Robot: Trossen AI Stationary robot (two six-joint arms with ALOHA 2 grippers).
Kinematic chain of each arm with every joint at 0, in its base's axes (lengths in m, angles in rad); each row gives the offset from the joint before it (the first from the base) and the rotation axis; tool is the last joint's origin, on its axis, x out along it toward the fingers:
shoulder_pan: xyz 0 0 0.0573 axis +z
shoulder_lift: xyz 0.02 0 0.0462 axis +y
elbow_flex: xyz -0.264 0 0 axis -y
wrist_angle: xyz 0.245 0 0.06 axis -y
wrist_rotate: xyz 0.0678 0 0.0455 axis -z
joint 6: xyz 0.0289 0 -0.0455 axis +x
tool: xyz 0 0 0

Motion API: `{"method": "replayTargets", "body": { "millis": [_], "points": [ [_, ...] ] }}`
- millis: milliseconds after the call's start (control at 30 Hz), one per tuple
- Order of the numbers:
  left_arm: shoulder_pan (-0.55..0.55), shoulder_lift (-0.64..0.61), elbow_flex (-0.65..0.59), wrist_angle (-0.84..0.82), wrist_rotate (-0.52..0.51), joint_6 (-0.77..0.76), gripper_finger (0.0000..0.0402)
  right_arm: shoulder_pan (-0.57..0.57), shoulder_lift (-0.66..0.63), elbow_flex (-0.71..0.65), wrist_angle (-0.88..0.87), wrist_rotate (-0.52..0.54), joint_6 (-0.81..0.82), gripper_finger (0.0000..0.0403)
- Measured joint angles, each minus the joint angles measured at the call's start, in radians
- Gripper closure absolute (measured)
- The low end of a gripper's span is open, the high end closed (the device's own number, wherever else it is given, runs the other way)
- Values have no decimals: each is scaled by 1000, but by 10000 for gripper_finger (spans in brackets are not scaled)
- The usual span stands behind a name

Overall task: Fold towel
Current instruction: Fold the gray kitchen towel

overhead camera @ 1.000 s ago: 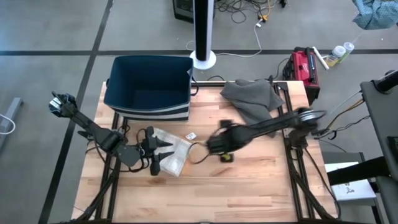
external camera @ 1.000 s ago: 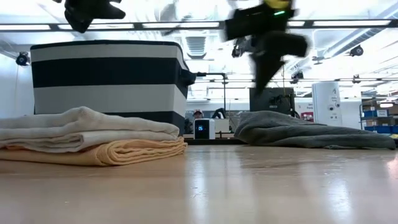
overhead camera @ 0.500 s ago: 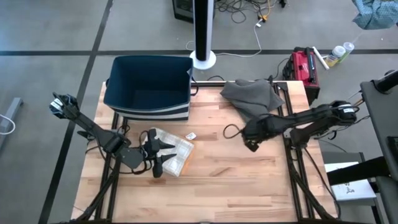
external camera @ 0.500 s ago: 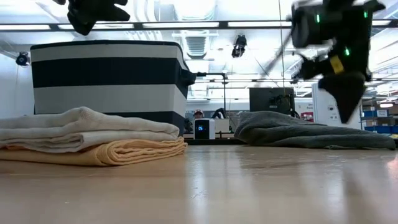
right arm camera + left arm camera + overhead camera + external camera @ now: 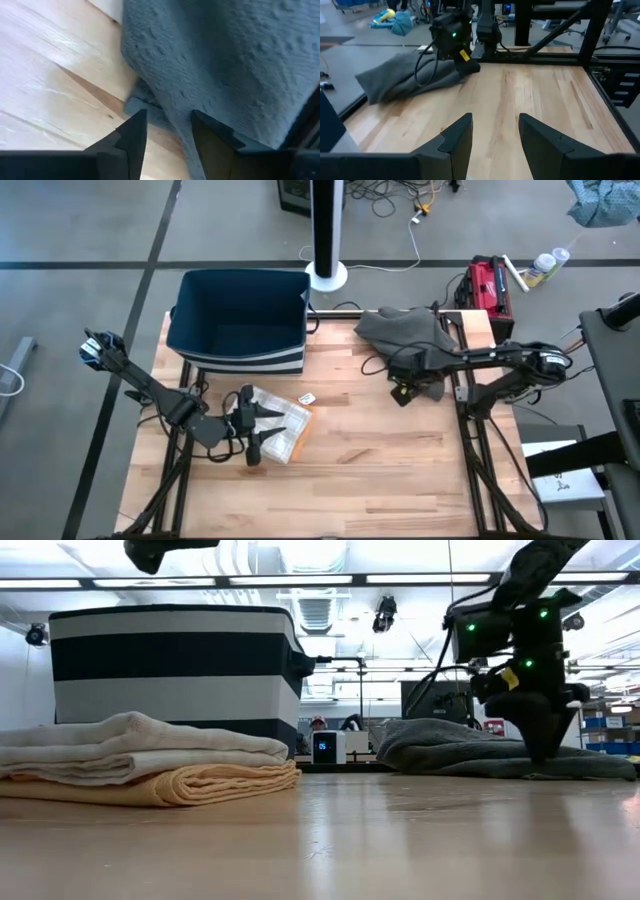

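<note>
Right gripper at the edge of the grey towel

The right gripper [image 5: 402,392] hangs over the near edge of the crumpled grey towel [image 5: 408,336] at the table's [image 5: 400,470] far right, its 2 fingers [image 5: 132,135] spread with towel between them, nothing pinched. The left gripper [image 5: 258,430], fingers also apart and empty, hovers above the 2 folded towels [image 5: 288,425] stacked at the near left, in front of the striped basket [image 5: 240,320].

Legible text: one item only. Small white device [image 5: 326,747] with lit blue screen, standing in the background beyond the table; its characters are too small to read. No other readable markings.
</note>
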Motion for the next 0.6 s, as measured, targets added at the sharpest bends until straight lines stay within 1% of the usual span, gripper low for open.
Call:
{"method": "replayTargets", "body": {
  "millis": [100,233,467,533,600],
  "points": [
    [1,0,0,3,-2,23,248,-30,24,0,20,-10,-19,265],
    [1,0,0,3,-2,33,248,-51,53,0,20,-10,-40,296],
    [5,6,0,4,-2,97,248,-55,58,10,4,12,-88,391],
    [7,6,-6,18,-2,121,248,-34,40,37,-20,4,-82,395],
    [17,6,-19,59,1,169,248,12,15,76,-30,-16,-75,393]
  ]
}}
